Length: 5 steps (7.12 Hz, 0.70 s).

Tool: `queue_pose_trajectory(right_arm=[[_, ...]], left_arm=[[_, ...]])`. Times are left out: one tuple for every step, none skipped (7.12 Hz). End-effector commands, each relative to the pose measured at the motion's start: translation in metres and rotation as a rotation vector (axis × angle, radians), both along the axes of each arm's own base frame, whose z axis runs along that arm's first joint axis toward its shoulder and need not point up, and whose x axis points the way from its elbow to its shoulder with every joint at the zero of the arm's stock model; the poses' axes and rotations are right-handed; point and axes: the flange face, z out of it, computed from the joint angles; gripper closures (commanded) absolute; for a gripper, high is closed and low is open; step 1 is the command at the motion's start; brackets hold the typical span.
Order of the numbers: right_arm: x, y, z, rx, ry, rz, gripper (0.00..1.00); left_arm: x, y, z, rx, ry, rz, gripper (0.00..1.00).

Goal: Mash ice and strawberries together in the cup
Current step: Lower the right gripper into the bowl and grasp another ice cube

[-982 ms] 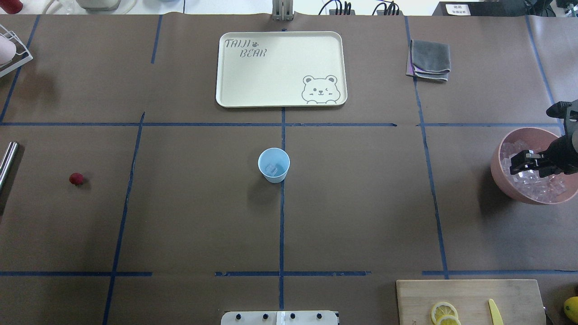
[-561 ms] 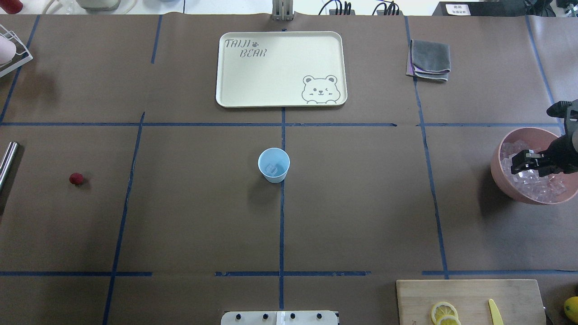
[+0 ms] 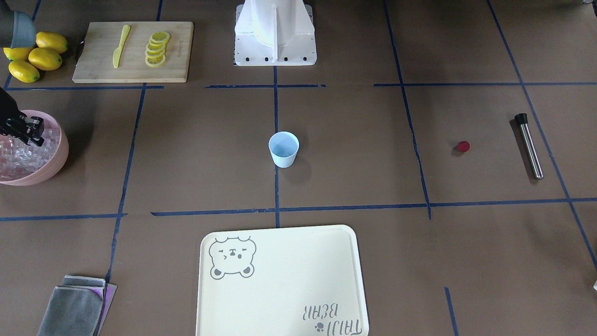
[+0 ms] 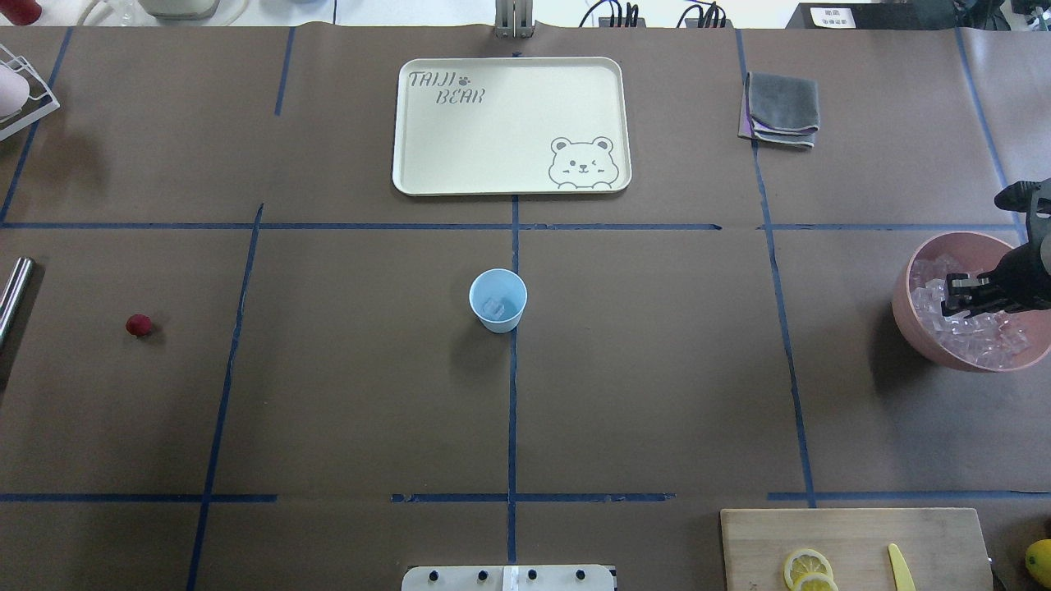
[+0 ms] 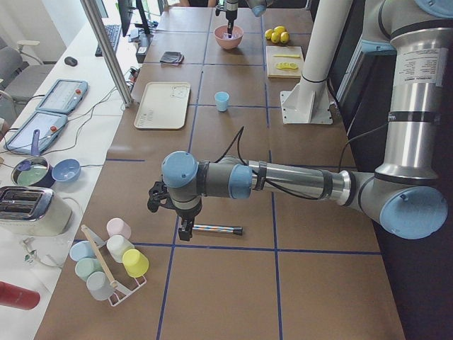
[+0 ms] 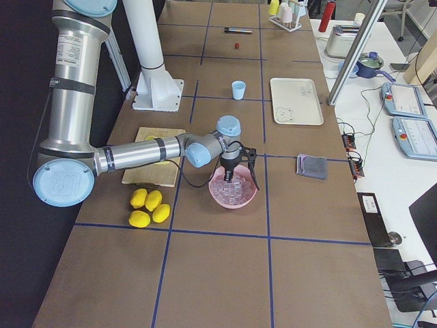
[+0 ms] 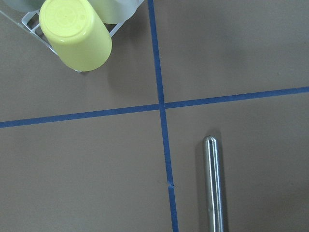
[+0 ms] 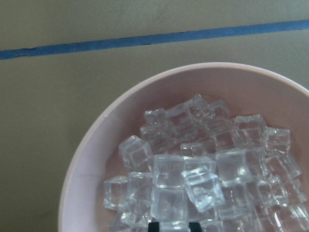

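cream tray (image 4: 509,123) | grey cloth (image 4: 780,107) | cutting board (image 4: 854,533) | lemon slices (image 4: 807,566)

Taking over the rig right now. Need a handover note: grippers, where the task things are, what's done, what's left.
Right gripper: low over the ice in the pink bowl; cannot tell whether a cube is gripped.
Left gripper: above the metal rod at the table's left end; cannot tell whether it is open or shut.
Cup: upright mid-table, with an ice cube inside.
Strawberry: on the table on the robot's left, not in the cup.
Done: some ice in the cup.
Left: probably more ice, then the strawberry into the cup, then mashing.
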Motion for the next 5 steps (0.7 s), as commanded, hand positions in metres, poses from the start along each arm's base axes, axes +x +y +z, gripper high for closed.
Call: queue_pose_trajectory(right_arm=[[0.017, 0.008, -0.038, 0.042, -0.044, 0.016, 1.00], [0.037, 0.015, -0.065, 0.036, -0.052, 0.044, 1.00], [0.048, 0.021, -0.101, 0.042, -0.053, 0.057, 1.00], [0.049, 0.028, -0.130, 0.070, -0.069, 0.052, 1.00], [0.027, 0.025, -0.146, 0.109, -0.080, 0.014, 1.00]], left_arm=[[0.001, 0.002, 0.001, -0.005, 0.009, 0.000, 0.00], [0.001, 0.002, 0.001, -0.006, 0.009, 0.000, 0.00], [0.001, 0.004, 0.003, -0.008, 0.009, 0.000, 0.00], [0.001, 0.004, 0.004, -0.009, 0.009, 0.000, 0.00], [0.001, 0.003, 0.002, -0.003, 0.009, 0.000, 0.00]])
